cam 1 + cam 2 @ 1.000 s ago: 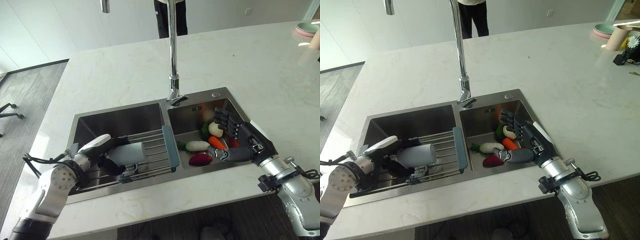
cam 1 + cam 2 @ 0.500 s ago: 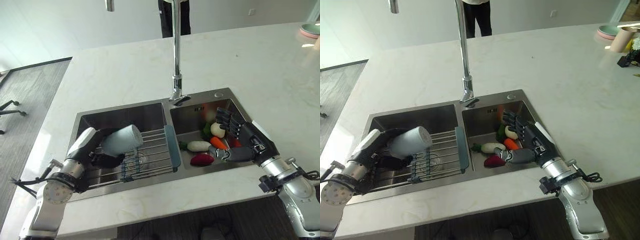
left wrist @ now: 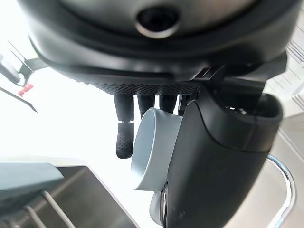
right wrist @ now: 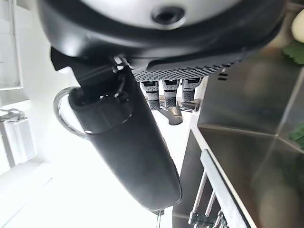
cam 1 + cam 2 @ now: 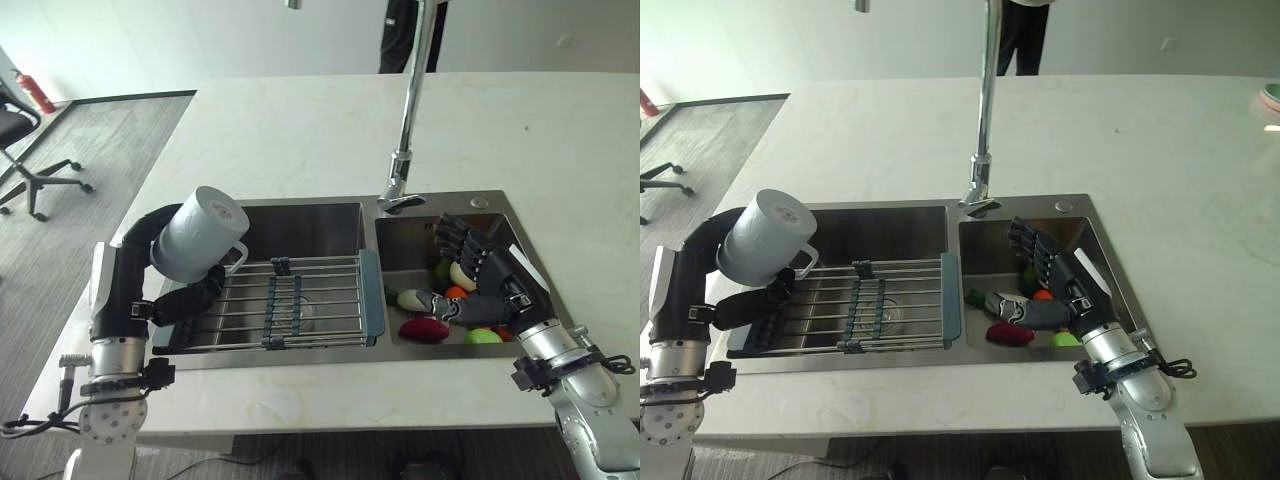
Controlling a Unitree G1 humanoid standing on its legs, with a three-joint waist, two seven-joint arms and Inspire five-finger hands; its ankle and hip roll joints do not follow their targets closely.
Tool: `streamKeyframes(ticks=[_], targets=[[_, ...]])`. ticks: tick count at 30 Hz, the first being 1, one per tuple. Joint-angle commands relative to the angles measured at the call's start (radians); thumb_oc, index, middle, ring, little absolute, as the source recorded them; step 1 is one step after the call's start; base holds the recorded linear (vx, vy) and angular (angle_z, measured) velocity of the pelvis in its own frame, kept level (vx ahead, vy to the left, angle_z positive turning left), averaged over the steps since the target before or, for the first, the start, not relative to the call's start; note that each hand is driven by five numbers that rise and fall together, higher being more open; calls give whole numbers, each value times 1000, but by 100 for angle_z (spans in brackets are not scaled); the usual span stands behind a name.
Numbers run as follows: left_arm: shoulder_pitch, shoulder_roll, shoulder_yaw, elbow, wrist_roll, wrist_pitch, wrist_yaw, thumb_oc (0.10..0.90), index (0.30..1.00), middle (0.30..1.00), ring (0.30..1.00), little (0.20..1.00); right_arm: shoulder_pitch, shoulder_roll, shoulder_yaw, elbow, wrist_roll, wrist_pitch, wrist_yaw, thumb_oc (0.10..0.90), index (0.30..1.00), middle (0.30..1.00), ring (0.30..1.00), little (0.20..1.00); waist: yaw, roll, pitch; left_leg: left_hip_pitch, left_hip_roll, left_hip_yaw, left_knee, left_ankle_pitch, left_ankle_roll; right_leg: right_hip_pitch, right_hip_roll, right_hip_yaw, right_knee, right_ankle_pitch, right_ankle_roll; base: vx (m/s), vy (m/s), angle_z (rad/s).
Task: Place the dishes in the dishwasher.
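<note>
A pale grey-blue mug (image 5: 198, 235) hangs upside down, tilted, above the left edge of the sink, with my left hand (image 5: 135, 268) shut on it. The left wrist view shows the mug (image 3: 154, 152) between thumb and fingers (image 3: 124, 137). A wire drying rack (image 5: 280, 305) lies across the left basin below it. My right hand (image 5: 485, 280) hovers above the right basin with straight fingers, over toy vegetables (image 5: 425, 327); it holds nothing. The right wrist view shows its fingers (image 4: 164, 90) straight.
A tall chrome tap (image 5: 405, 150) rises behind the double steel sink (image 5: 300, 215). White marble counter (image 5: 300, 130) surrounds the sink. An office chair (image 5: 30, 150) stands on the floor at far left. A person's legs (image 5: 1025, 35) show beyond the counter.
My left hand has lifted the mug up off the rack and swung it left, turning its base upward. The camera has shifted left. The right hand stays above the right basin.
</note>
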Motion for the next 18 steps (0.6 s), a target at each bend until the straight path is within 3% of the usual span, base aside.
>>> streamKeyframes(ticks=[1, 4, 6, 8, 9, 11, 14, 16, 18], targets=[[-93, 70, 83, -101, -79, -113, 80, 400, 300, 300, 300, 300, -72, 6, -73, -181, 80, -141, -31, 800, 900, 900, 900, 900, 7, -20, -54, -29, 63, -24, 113, -102, -43, 43, -1, -46, -7, -47, -8, -21, -129, 32], [-65, 51, 84, -122, -102, -122, 93, 400, 300, 300, 300, 300, -85, -7, -62, -196, 69, -151, -16, 800, 900, 900, 900, 900, 40, -4, -35, -76, 100, -54, 113, -42, -85, 46, 12, -76, -7, -61, -25, -62, -119, 27], [-48, 37, 80, -131, -116, -138, 86, 400, 300, 300, 300, 300, -80, -6, -59, -198, 53, -155, -25, 800, 900, 900, 900, 900, 45, 2, -27, -110, 132, -34, 113, -2, -106, 49, 14, -101, -7, -60, -27, -99, -86, 43], [-74, 28, 45, -111, -179, -183, 30, 400, 300, 300, 300, 300, -65, -18, -81, -188, 34, -187, -86, 800, 900, 900, 900, 900, 8, -4, -22, -105, 240, 175, 113, 47, -129, 69, -20, -213, -7, -48, -16, -194, -30, 134], [-90, 30, 30, -93, -206, -207, 16, 400, 300, 300, 300, 300, -57, -33, -102, -170, 41, -225, -98, 800, 900, 900, 900, 900, -18, -17, -25, -50, 248, 248, 113, 5, -122, 77, -42, -237, -7, -53, -5, -233, 81, 286], [-103, 34, 25, -85, -225, -224, 27, 400, 300, 300, 300, 300, -60, -60, -132, -142, 72, -274, -94, 800, 900, 900, 900, 900, -36, -33, -28, 33, 202, 332, 113, -23, -80, 65, -75, -269, -7, -31, 4, -225, 171, 240], [-157, 37, 7, -71, -273, -243, 13, 400, 300, 300, 300, 300, -95, -83, -157, -110, 56, -290, -129, 800, 900, 900, 900, 900, -34, -46, -28, 125, 157, 417, 113, -19, -59, 73, -122, -318, -7, 6, 16, -248, 309, 128], [-170, 29, 4, -59, -311, -264, -19, 400, 300, 300, 300, 300, -98, -57, -171, -106, 37, -305, -146, 800, 900, 900, 900, 900, -38, -41, -29, 151, 161, 418, 113, -122, -46, 68, -174, -362, -7, 60, 47, -195, 549, 170], [-171, 22, 5, -57, -314, -266, -37, 400, 300, 300, 300, 300, -99, -33, -165, -105, 30, -312, -150, 800, 900, 900, 900, 900, -22, -35, -30, 144, 135, 385, 113, -153, -37, 71, -202, -380, -7, 93, 72, -66, 457, 169]])
